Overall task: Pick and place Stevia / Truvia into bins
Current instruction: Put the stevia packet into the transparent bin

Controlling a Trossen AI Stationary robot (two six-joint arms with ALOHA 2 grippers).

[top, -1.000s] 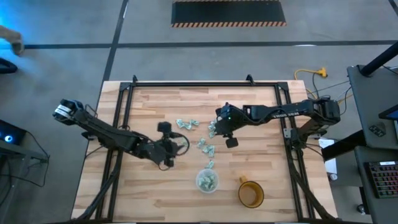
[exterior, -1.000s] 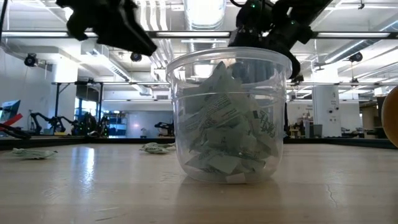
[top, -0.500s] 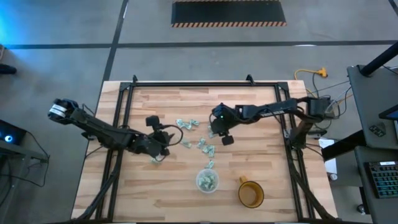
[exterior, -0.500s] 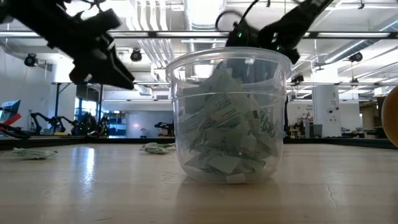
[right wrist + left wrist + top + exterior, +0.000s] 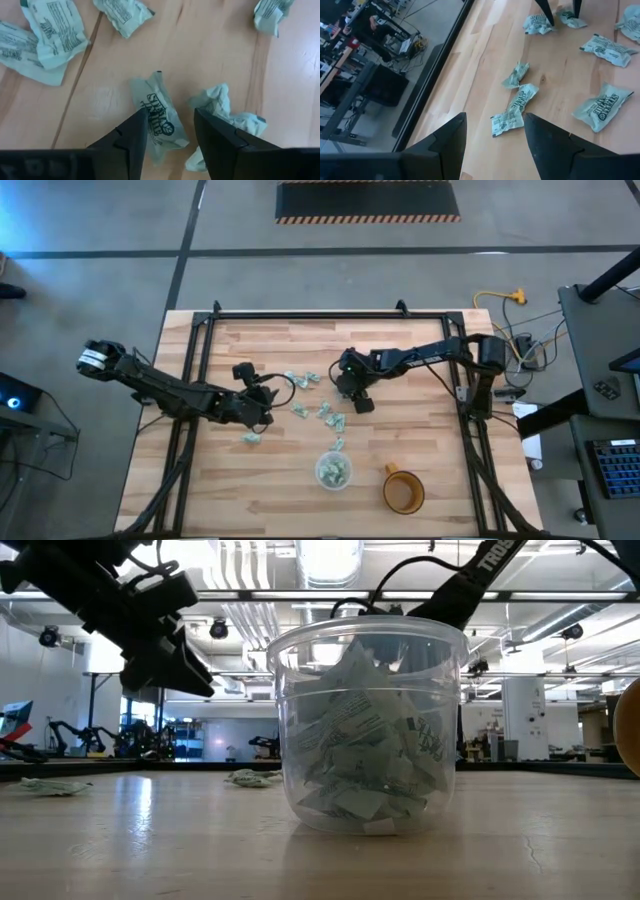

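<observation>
— Where are your jaws now?

— My left gripper [image 5: 262,406] is left of centre over the surface [image 5: 420,440], jaws apart, holding nothing. My right gripper [image 5: 345,387] is at the centre, jaws apart over a Stevia sachet [image 5: 159,122].

— And the rest?

— Loose sachets [image 5: 322,412] lie between them; the clear cup [image 5: 333,470], lower centre, holds more.
</observation>
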